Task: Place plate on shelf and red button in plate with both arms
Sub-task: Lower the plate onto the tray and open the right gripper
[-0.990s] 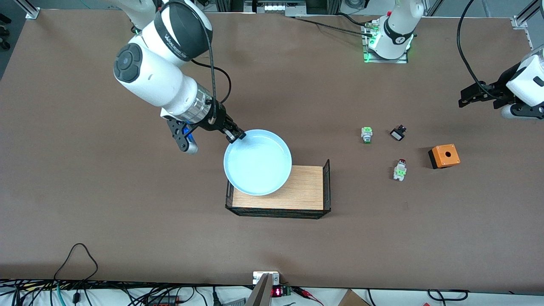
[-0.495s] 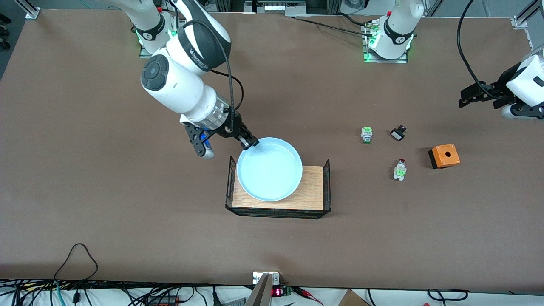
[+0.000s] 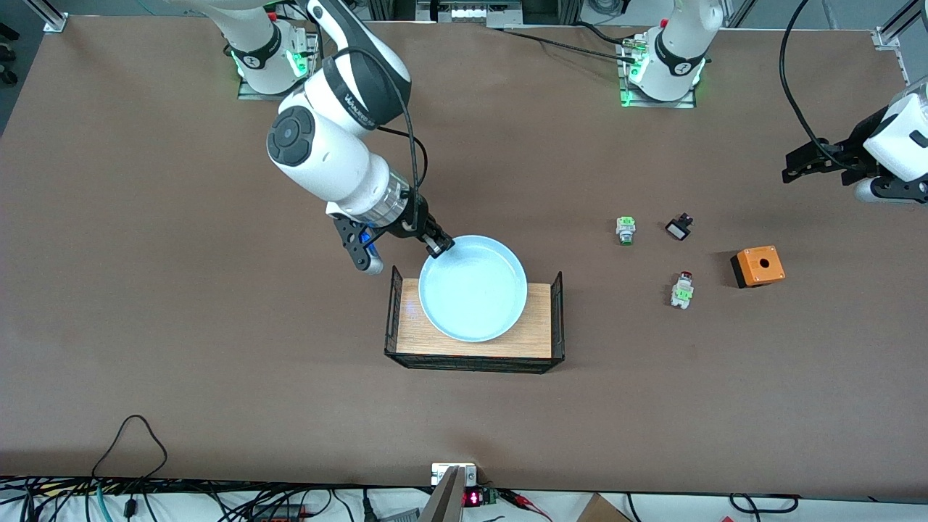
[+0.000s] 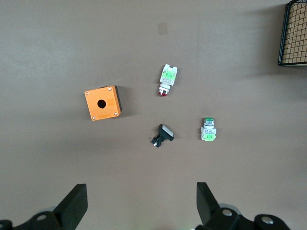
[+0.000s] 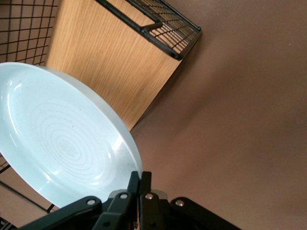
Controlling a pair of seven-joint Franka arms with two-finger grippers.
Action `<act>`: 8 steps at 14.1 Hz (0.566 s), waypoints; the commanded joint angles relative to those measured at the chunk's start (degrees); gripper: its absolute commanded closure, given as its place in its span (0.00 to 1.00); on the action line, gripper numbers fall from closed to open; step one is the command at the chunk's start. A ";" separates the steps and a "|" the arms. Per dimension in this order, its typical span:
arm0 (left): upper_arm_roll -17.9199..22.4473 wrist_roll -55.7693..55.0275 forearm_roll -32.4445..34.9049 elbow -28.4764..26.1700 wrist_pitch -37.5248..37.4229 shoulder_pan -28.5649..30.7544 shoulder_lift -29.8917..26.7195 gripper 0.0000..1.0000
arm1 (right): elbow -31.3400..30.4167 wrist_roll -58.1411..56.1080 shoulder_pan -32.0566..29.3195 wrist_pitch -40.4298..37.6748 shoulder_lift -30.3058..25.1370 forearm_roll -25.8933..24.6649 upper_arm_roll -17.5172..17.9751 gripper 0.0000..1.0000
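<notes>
Plate: the pale light-blue plate (image 3: 473, 288) is round, shallow and glossy, with faint concentric rings in its well in the right wrist view; it hangs over the wooden tray, held by its rim.
Right gripper: the right gripper (image 3: 439, 245) pinches the plate's rim on the edge toward the robots' bases, fingers closed on it with the rim between the pads (image 5: 139, 184).
Plate handling: likely stiff, fairly light and breakable; the glaze looks slippery, and a one-sided rim grip leaves the wide disc levering on the pads, so it could tilt or slip if moved sharply.
Tray: the wooden tray (image 3: 413, 339) has a flat, light grained board and black wire-mesh walls at its two ends (image 5: 158, 24).
Red button: the red button (image 3: 682, 289) lies on the bare table toward the left arm's end, between the tray and the orange box; white-grey body, bright green block, small red cap (image 4: 167, 80).
Button handling: likely hard plastic, very light, easily knocked; best taken across the blocky body, not the rounded cap.
Left gripper: the left gripper (image 4: 139, 206) waits high over the table's end, fingers spread apart, holding nothing.
Others: the green-capped button (image 3: 626, 230), a small black part (image 3: 678, 228) and the orange box (image 3: 757, 266), square with a round hole.
Table: matte brown surface (image 3: 217, 377).
</notes>
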 commanded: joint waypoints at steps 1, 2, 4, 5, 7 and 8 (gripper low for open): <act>-0.12 0.26 -0.67 1.06 -1.08 0.42 0.46 0.00 | 2.17 0.49 0.54 -0.05 1.69 0.30 -0.83 1.00; -0.03 0.26 -0.67 1.06 -1.08 0.42 0.46 0.00 | 2.17 0.40 0.37 -0.05 1.95 0.30 -0.83 1.00; -0.12 0.26 -0.76 1.06 -1.08 0.42 0.46 0.00 | 2.08 0.23 0.46 0.39 2.75 0.30 -0.83 1.00; -0.12 0.26 -0.67 1.06 -1.08 0.42 0.46 0.00 | 2.08 0.31 0.46 1.00 2.84 0.30 -0.83 1.00; -0.12 0.26 -0.67 1.06 -1.08 0.42 0.46 0.00 | 2.08 0.23 0.63 1.80 3.45 0.21 -0.83 1.00; -0.12 0.26 -0.67 1.06 -1.08 0.42 0.46 0.00 | 2.08 0.31 0.72 1.80 3.54 0.21 -0.83 1.00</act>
